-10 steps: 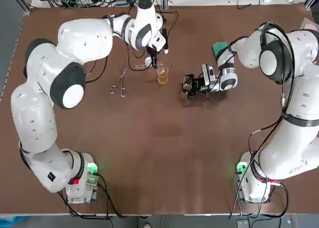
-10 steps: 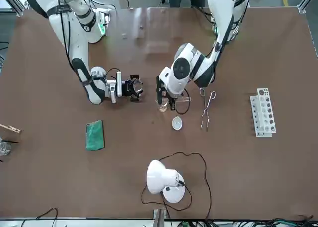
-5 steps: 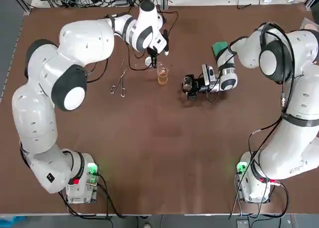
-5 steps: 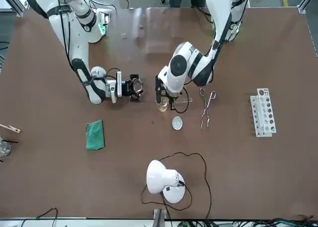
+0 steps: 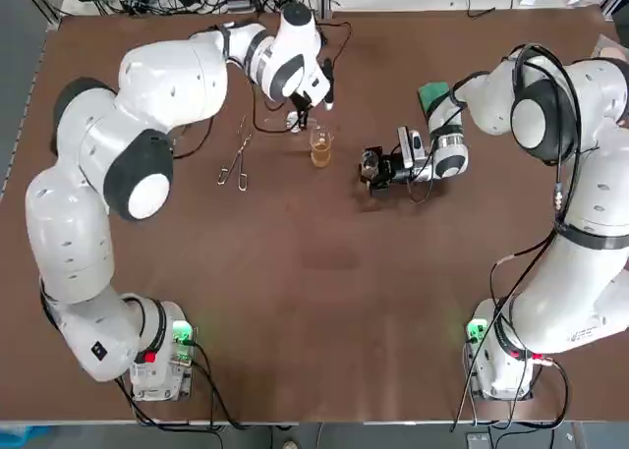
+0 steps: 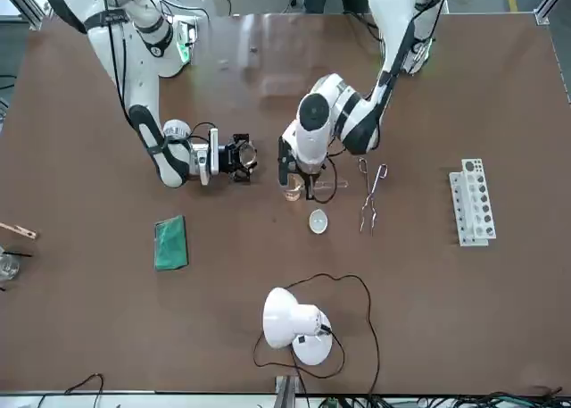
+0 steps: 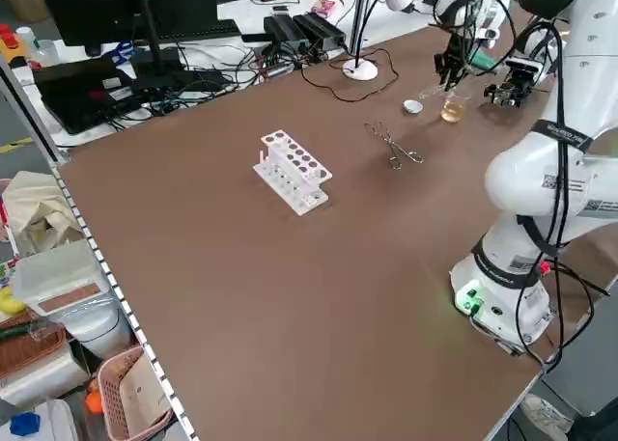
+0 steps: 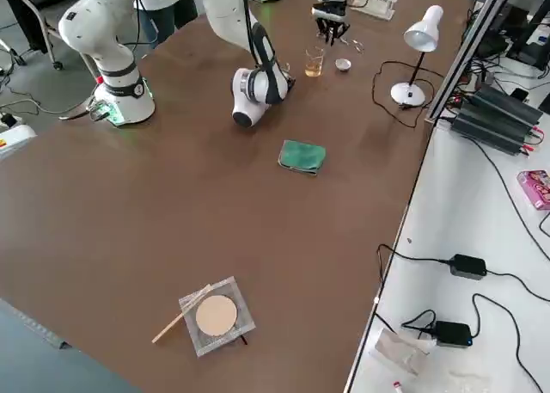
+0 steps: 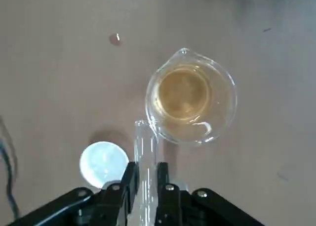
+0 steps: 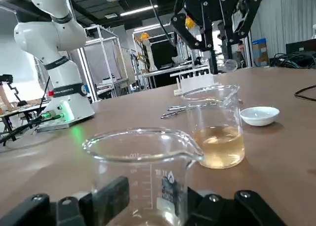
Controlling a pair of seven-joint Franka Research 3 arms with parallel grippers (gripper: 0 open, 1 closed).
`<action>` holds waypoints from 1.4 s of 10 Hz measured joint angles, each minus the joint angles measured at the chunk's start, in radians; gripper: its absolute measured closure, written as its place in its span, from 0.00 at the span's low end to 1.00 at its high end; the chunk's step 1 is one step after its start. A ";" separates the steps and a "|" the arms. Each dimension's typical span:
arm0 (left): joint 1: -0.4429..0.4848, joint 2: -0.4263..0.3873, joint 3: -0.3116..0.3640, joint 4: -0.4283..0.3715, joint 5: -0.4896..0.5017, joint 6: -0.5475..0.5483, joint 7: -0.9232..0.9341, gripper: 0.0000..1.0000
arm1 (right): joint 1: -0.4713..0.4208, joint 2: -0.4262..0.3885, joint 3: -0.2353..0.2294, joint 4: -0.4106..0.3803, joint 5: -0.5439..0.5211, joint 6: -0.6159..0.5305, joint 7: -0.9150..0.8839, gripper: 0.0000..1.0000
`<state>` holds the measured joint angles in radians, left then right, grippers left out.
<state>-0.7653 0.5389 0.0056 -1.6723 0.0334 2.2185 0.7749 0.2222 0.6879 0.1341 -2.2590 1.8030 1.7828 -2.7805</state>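
Observation:
My left gripper (image 5: 309, 113) hangs just beyond a small glass beaker of amber liquid (image 5: 320, 150), shut on a clear test tube (image 9: 145, 152). In the left wrist view the tube's open end sits at the beaker's rim (image 9: 190, 101), beside a small white dish (image 9: 103, 161). My right gripper (image 5: 381, 167) lies low over the table to the right of that beaker, shut on an empty graduated beaker (image 10: 143, 171). The amber beaker (image 10: 217, 129) stands a short way in front of it.
Metal tongs (image 5: 236, 159) lie left of the amber beaker. A green sponge (image 5: 432, 96) lies beyond the right wrist. A white test tube rack (image 6: 471, 201) stands on the robot's left. A white desk lamp (image 6: 291, 323) and its cable occupy the far edge.
My left gripper has shifted slightly toward the table's far side with the tube still in it. The right arm and its beaker have not moved.

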 joint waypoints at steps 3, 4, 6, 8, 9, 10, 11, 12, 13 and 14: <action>-0.010 0.006 0.001 0.026 0.009 -0.033 -0.019 0.79 | 0.000 0.000 0.000 0.000 0.000 -0.001 0.001 0.61; -0.012 0.010 0.001 0.027 0.018 -0.043 -0.020 0.79 | 0.000 0.001 0.000 0.000 0.000 -0.001 0.001 0.61; -0.023 0.018 0.001 0.034 0.058 -0.059 -0.057 0.79 | 0.000 0.001 0.000 0.000 0.000 -0.001 0.002 0.61; -0.038 0.021 0.001 0.041 0.067 -0.082 -0.080 0.79 | 0.000 0.002 0.000 0.000 0.000 -0.006 0.002 0.61; -0.044 0.024 0.002 0.043 0.067 -0.088 -0.090 0.79 | 0.000 0.002 0.000 0.000 0.000 -0.010 0.002 0.61; -0.050 0.027 0.002 0.044 0.073 -0.095 -0.092 0.79 | 0.000 0.002 0.000 0.000 0.000 -0.011 0.002 0.61; -0.055 0.032 0.002 0.048 0.100 -0.103 -0.097 0.79 | 0.000 0.002 0.000 0.000 0.000 -0.011 0.002 0.61; -0.060 0.036 0.002 0.057 0.135 -0.107 -0.111 0.79 | 0.000 0.002 0.000 0.000 0.000 -0.011 0.002 0.61; -0.065 0.042 0.002 0.069 0.152 -0.113 -0.117 0.79 | 0.000 0.002 0.000 0.000 0.000 -0.012 0.002 0.61; -0.072 0.045 0.003 0.075 0.157 -0.123 -0.117 0.79 | 0.000 0.002 0.000 0.000 0.000 -0.012 0.002 0.61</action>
<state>-0.8373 0.5843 0.0084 -1.5971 0.1902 2.0953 0.6578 0.2221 0.6901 0.1339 -2.2590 1.8030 1.7708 -2.7786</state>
